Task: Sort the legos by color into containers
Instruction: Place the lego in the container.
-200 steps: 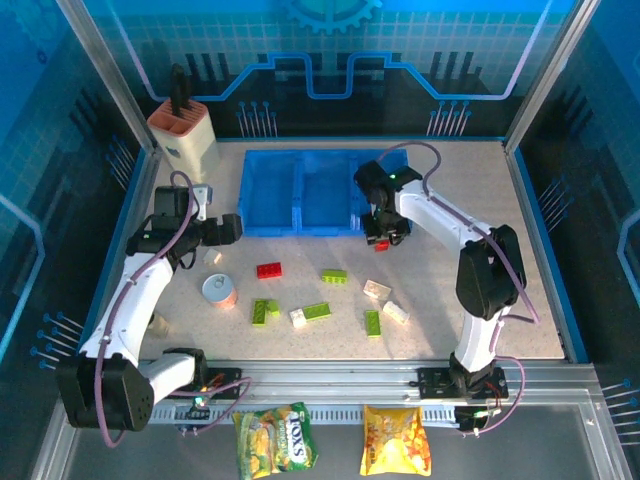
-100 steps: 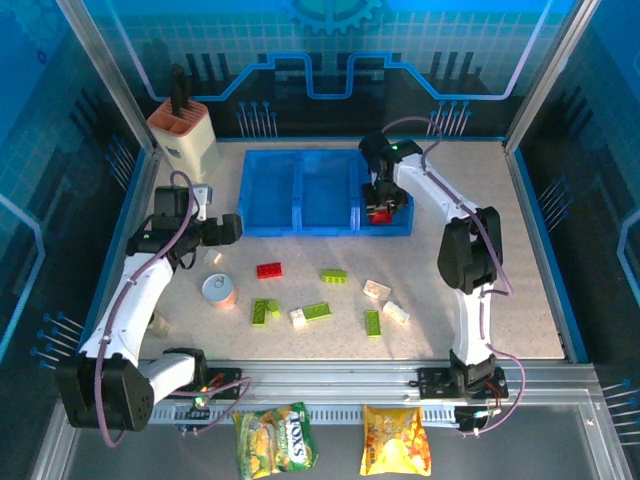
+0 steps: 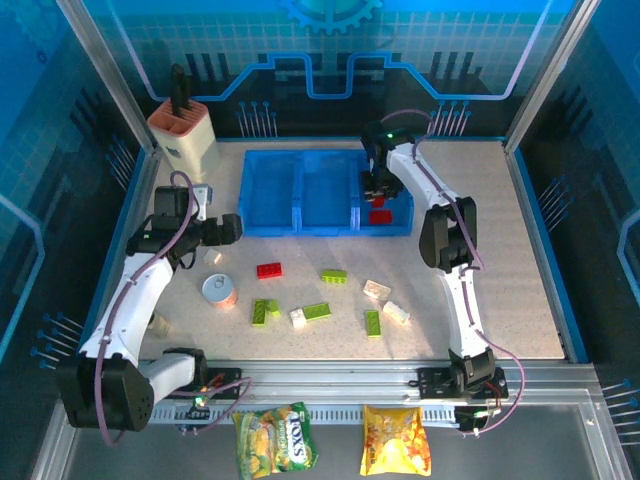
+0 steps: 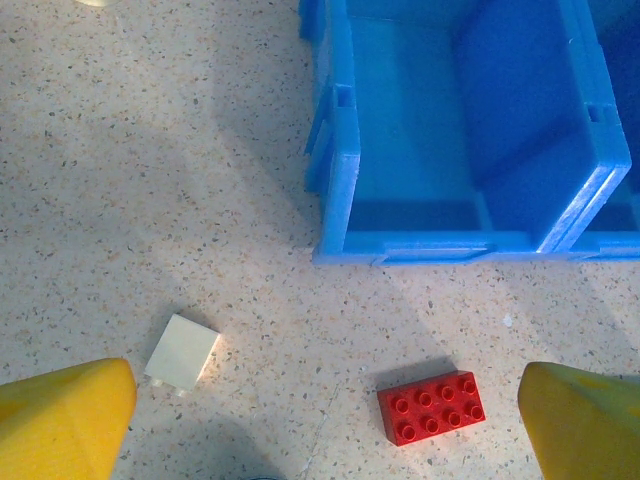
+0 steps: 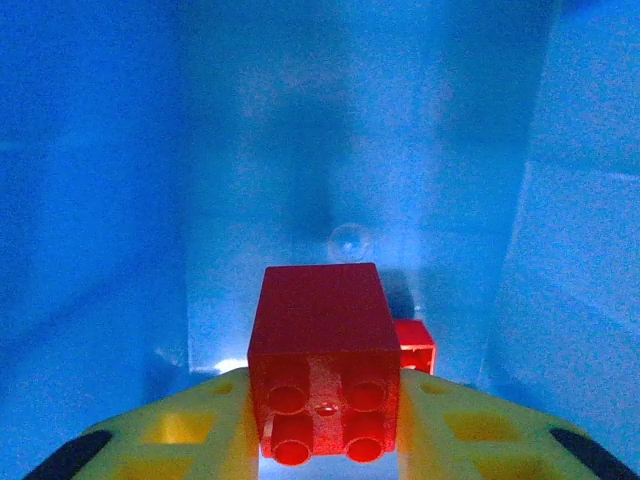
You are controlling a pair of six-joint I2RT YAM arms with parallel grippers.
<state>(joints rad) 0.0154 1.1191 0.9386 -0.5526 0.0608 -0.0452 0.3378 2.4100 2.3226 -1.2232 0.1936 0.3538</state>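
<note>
the right hand (image 5: 325, 440) is clamping a red brick (image 5: 323, 350) between its yellow fingers (image 5: 190, 430), inside the rightmost compartment of the blue tray (image 3: 300, 228). whether the brick is touching the compartment floor is hard to judge; it seems to be hanging just above it. a second red brick (image 5: 415, 345) is lying on that floor, just nearer the arm bases and to the right. the left hand (image 4: 320, 425) is hovering over the counter (image 4: 150, 200) by the tray's left end, fingers spread wide with nothing between them. a loose red brick (image 4: 432, 406) and a white brick (image 4: 182, 352) are lying below it, apart from each other. green bricks (image 3: 317, 311) and cream bricks (image 3: 377, 289) are sitting scattered nearer the arm bases.
</note>
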